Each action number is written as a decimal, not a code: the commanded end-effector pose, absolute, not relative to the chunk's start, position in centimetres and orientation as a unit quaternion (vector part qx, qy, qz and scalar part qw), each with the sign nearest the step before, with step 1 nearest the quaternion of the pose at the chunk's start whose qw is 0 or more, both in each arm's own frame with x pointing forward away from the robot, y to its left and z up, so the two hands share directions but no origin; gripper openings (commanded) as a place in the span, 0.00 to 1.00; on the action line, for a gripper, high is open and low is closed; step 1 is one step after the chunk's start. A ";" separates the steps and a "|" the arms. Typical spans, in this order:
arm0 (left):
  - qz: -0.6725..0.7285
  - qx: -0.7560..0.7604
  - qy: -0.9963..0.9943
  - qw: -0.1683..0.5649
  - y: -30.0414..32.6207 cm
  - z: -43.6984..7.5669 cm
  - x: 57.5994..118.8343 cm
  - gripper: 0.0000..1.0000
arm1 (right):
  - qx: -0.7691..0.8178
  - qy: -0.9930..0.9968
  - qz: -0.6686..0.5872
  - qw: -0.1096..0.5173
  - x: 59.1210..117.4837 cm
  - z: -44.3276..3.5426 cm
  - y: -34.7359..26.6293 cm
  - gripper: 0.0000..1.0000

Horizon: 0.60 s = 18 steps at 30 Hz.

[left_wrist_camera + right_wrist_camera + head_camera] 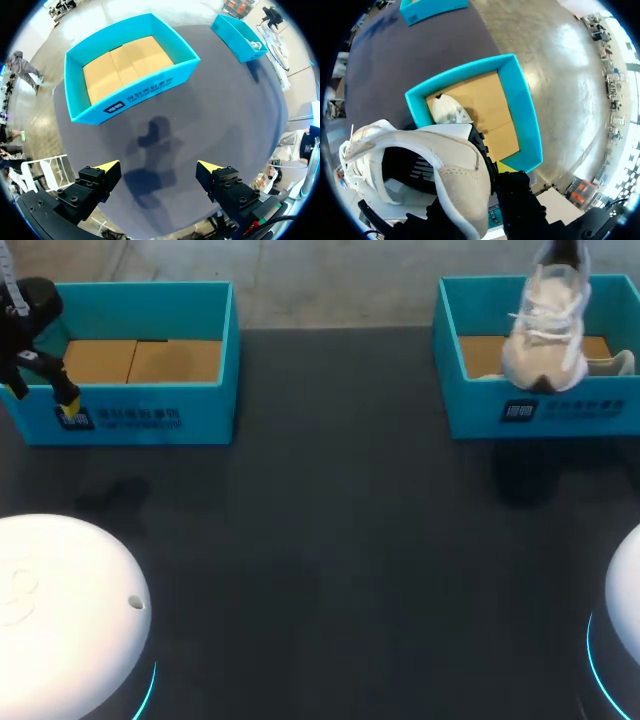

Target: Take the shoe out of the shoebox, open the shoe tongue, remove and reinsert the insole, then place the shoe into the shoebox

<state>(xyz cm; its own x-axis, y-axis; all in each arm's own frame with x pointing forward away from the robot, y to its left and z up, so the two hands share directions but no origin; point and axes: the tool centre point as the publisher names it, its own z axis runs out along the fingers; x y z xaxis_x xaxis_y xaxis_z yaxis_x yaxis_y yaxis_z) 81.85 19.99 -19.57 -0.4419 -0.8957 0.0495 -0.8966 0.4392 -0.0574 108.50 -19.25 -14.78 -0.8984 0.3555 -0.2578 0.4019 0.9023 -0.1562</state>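
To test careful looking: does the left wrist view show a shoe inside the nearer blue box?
No, the nearer blue box shows only its bare cardboard floor.

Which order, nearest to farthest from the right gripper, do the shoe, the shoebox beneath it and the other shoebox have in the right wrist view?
1. shoe, held in the right gripper.
2. shoebox beneath it, directly under the gripper.
3. other shoebox, far away on the opposite side.

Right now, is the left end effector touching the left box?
Apart: the left wrist view shows bare table between the end effector and the box ahead.
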 end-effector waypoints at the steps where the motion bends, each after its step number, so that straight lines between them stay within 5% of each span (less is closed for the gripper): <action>1: 0.032 0.535 -0.844 0.011 20.6 -19.4 82.2 1.00 | 0.184 0.971 -0.102 0.113 108.9 -14.4 -20.5 0.00; 18: 0.032 0.589 -0.807 0.019 23.9 -19.5 83.4 1.00 | 0.154 0.977 -0.100 0.111 111.8 -14.0 -22.4 0.00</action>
<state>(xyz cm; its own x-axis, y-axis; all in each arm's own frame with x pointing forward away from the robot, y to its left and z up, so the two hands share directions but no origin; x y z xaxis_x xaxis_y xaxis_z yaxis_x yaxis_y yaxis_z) 83.30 23.80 -19.64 -0.3040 -0.9501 0.0694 -0.9526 0.3023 -0.0339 110.93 -22.22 -14.30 -0.9244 0.2775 -0.2615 0.3243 0.9330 -0.1561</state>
